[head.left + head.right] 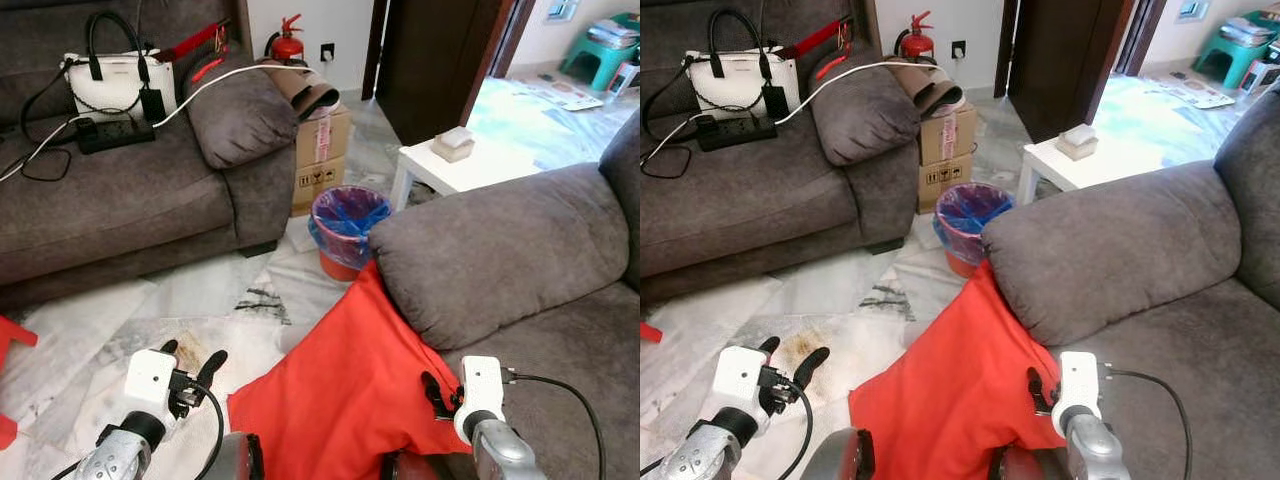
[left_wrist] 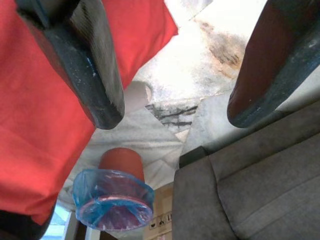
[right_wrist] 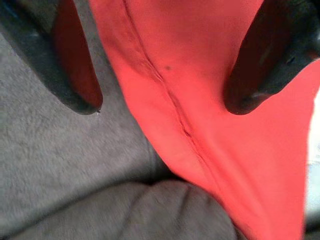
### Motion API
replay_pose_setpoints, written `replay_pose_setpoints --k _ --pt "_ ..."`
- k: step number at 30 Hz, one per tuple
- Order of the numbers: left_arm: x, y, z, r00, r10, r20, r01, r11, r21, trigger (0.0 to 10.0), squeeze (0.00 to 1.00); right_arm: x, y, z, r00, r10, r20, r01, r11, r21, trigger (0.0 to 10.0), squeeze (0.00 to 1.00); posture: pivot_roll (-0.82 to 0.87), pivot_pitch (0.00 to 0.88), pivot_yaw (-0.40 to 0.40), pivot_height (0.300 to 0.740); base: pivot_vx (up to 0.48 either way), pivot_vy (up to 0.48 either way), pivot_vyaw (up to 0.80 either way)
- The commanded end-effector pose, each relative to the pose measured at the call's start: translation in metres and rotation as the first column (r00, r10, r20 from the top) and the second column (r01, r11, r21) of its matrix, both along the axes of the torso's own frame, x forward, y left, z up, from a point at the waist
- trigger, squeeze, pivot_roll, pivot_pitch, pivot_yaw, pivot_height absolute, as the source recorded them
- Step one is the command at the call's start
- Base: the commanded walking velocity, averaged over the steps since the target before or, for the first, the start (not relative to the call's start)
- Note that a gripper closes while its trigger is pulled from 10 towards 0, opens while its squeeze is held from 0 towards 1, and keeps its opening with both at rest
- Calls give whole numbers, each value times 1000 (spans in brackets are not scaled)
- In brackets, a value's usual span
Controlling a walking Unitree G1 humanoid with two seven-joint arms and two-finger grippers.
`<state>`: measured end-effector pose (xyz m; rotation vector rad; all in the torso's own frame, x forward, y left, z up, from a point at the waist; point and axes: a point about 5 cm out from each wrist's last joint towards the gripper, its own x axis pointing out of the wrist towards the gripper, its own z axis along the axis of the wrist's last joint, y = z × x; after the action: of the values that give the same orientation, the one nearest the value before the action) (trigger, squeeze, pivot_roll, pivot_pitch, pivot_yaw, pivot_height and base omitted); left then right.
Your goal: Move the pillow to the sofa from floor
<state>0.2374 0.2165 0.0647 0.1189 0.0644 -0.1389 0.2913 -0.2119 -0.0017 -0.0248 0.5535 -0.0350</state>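
Pillow: red pillow (image 1: pixel 340 385) leans against the front of the near grey sofa (image 1: pixel 520 250), its top corner touching the sofa's armrest, its lower part at floor level
Left gripper: my left gripper (image 1: pixel 190 375) hovers over the marble floor (image 1: pixel 200 300), just beside the pillow's left edge; my fingers (image 2: pixel 95 75) are spread wide and hold nothing
Right gripper: my right gripper (image 1: pixel 432 395) sits at the pillow's right edge, where the fabric meets the sofa seat; my fingers (image 3: pixel 75 75) are spread apart, one over grey upholstery and one over red fabric, with the pillow's seam between them and nothing clamped
Surroundings: waste bin (image 1: pixel 347 228) with blue liner stands beyond the pillow's top corner, beside a cardboard box (image 1: pixel 322 155); second sofa (image 1: pixel 110 190) carries a white handbag (image 1: pixel 118 80)
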Motion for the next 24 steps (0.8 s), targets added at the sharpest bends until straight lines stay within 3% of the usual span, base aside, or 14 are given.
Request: replay_pose_setpoints --k 1,14,15,24 --pt "-5 2 0 1000 10 -13 -10 1000 4 10000 0 -5 -3 -6 999 -5 -52 4 1000 -25 10000 1000 200 190 -7 583 0 0 0" --pt "-12 2 0 999 29 -26 -29 1000 0 10000 0 -4 -13 -5 990 -73 -122 63 994 -85 10000 1000 215 201 -19 583 0 0 0" --pt "-13 1 0 999 29 -30 -29 1000 -2 10000 0 -5 -17 -6 987 -88 -135 75 993 -95 10000 0 216 204 -20 583 0 0 0" --pt "-16 1 -2 998 29 -48 -29 1000 -4 10000 0 -13 -35 -7 970 -83 -227 73 996 -53 10000 0 213 208 -25 583 0 0 0"
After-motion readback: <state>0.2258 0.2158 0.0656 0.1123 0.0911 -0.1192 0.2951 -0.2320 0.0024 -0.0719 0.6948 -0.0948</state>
